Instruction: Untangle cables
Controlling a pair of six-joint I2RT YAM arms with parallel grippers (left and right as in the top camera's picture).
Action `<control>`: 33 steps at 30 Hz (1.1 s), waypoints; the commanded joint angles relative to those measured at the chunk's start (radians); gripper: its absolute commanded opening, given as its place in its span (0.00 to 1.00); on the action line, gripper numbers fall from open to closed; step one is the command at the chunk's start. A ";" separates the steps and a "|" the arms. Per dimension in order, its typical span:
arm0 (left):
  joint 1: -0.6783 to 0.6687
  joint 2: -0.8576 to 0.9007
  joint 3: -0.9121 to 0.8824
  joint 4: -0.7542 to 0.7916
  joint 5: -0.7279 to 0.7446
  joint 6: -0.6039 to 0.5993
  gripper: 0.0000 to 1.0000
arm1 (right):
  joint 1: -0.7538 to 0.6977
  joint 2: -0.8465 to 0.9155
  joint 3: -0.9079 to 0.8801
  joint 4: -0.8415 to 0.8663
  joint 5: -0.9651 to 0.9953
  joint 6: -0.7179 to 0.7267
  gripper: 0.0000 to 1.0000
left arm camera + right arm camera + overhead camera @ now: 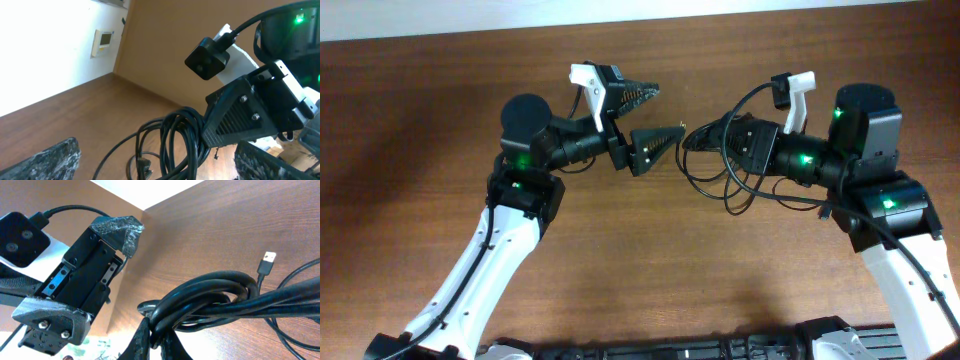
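Left gripper (pixel 668 112) is spread wide, nothing held. Right gripper (pixel 158 339) is clamped on the cables (pixel 215 297). The bundle is located mid-table (pixel 420 150) between the arms, with one USB plug (pixel 269 261) sticking out free.

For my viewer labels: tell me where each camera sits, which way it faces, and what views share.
Overhead: above the table, looking straight down; both arms, left gripper open, right gripper shut on the cables.
Left wrist: on the left arm, facing the right gripper and cables; own fingers at the lower corners.
Right wrist: on the right arm, facing the left gripper; own fingers pinch the cables at bottom.
Both wrist views share the cables.
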 commanded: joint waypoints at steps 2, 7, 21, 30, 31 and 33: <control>-0.002 -0.019 0.011 0.003 0.086 -0.026 0.89 | -0.003 -0.005 0.002 0.014 -0.020 -0.032 0.04; -0.001 -0.019 0.011 0.002 0.085 -0.037 0.99 | -0.003 -0.005 0.002 0.032 -0.021 -0.031 0.04; -0.166 -0.019 0.443 -0.988 -0.418 0.351 0.99 | -0.003 -0.005 0.002 0.048 -0.006 -0.032 0.04; -0.248 -0.018 0.442 -0.986 -0.718 0.400 0.99 | -0.003 -0.005 0.002 0.045 -0.018 -0.033 0.04; -0.248 -0.018 0.442 -0.985 -0.759 0.359 0.99 | -0.003 -0.005 0.002 0.045 -0.018 -0.033 0.04; -0.248 -0.018 0.442 -0.985 -0.783 0.336 0.99 | -0.003 -0.005 0.002 0.044 -0.022 -0.033 0.04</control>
